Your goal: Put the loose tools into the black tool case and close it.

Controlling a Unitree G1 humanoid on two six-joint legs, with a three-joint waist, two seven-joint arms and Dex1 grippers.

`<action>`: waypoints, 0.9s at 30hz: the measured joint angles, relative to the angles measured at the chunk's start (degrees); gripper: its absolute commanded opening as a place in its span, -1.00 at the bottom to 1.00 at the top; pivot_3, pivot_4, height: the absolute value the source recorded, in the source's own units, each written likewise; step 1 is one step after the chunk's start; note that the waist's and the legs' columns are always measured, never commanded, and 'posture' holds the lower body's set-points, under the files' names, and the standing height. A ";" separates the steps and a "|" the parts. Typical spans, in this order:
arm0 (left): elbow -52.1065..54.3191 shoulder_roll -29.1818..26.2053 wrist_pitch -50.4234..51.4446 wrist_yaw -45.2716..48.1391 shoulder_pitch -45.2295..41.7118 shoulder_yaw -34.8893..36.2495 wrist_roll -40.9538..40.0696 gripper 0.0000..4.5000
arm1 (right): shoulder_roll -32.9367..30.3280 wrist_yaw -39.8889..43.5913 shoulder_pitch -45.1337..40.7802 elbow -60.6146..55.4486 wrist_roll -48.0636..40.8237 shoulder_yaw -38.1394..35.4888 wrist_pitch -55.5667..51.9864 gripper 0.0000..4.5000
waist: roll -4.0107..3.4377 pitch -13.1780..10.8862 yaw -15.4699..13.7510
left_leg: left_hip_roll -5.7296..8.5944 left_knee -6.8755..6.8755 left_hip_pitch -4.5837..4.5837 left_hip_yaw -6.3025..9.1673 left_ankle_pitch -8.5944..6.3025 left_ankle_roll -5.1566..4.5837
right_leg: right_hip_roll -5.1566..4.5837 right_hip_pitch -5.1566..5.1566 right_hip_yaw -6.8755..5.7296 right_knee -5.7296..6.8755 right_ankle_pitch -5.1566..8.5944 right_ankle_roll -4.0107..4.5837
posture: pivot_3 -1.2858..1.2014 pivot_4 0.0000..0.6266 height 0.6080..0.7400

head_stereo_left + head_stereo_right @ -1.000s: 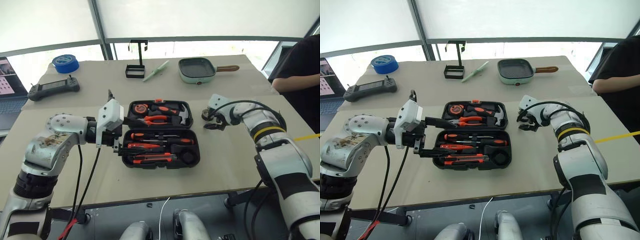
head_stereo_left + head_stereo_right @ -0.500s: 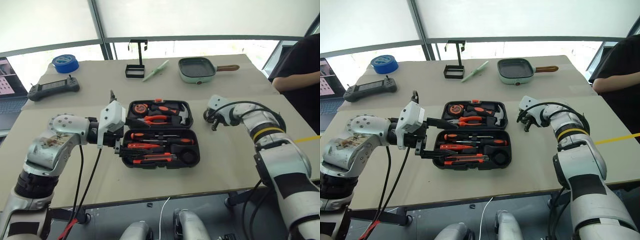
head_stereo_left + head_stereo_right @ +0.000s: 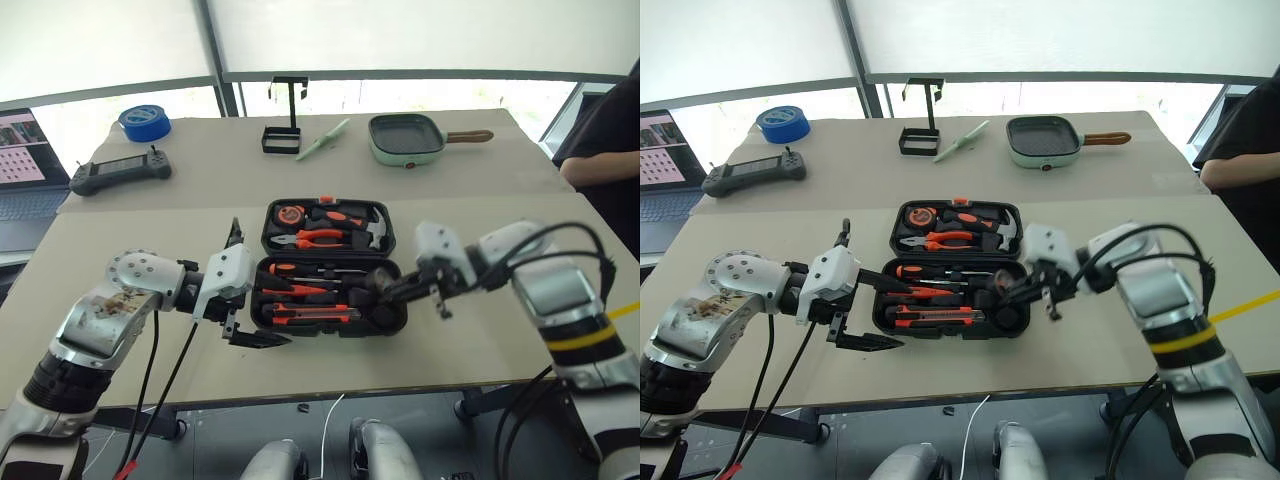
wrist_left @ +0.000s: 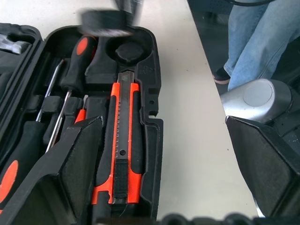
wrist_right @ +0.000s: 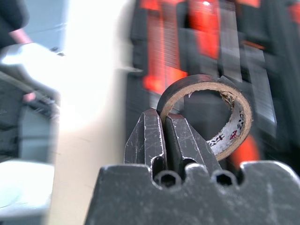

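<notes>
Right wrist view: small dark tape roll bears unreadable printed characters.

The right gripper rises from the lower edge, its two black fingers pressed together on the wall of a small dark tape roll. One finger sits outside the ring and the other inside it. The roll stands on edge, showing its brown cardboard core with printed white lining. Behind it lies the black tool case, open and blurred, with streaks of orange from the tools in its recesses. Beside the case runs a pale strip of bench.
</notes>
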State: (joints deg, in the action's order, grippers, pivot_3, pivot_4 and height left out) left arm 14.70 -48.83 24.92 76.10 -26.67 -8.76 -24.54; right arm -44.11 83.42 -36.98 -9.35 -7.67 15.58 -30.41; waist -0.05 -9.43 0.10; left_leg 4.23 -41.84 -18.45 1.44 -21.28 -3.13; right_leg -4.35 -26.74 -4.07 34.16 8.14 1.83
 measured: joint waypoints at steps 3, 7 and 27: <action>-0.94 0.23 -0.71 0.40 -0.80 -0.16 0.18 1.00 | -2.40 -1.70 1.25 -2.00 1.42 0.98 0.08 -0.99 | 0.01 0.00 -0.51 | 0.01 0.01 0.01 0.01 0.01 -0.02 | 0.02 0.00 0.00 -0.01 0.00 -0.01 | 0.03 -0.52 1.00; -1.91 0.45 -1.03 0.58 -1.06 -0.23 0.72 1.00 | -5.45 -2.02 4.12 -2.57 2.70 2.80 1.80 -0.99 | 0.02 0.00 -0.66 | 0.01 0.04 -0.05 -0.04 0.01 -0.02 | 0.04 -0.10 -0.02 -0.03 0.00 -0.01 | 0.03 -0.52 1.00; -4.15 2.35 -1.15 -0.50 -3.11 -0.05 1.76 1.00 | -8.34 -1.58 3.10 -10.73 -5.90 0.03 -4.20 0.89 | 0.08 -0.02 -0.74 | 0.00 0.02 -0.02 -0.03 0.01 -0.02 | 0.04 -0.06 -0.01 -0.04 0.00 0.00 | 0.03 -0.52 1.00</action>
State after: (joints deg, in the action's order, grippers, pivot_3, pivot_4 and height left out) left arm 10.55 -46.48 23.77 75.60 -29.78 -8.80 -22.78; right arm -52.45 81.83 -33.88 -20.08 -13.57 15.61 -34.60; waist 0.03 -9.44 -0.64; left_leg 4.23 -41.82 -18.48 1.41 -21.27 -3.16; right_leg -4.31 -26.80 -4.08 34.13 8.14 1.83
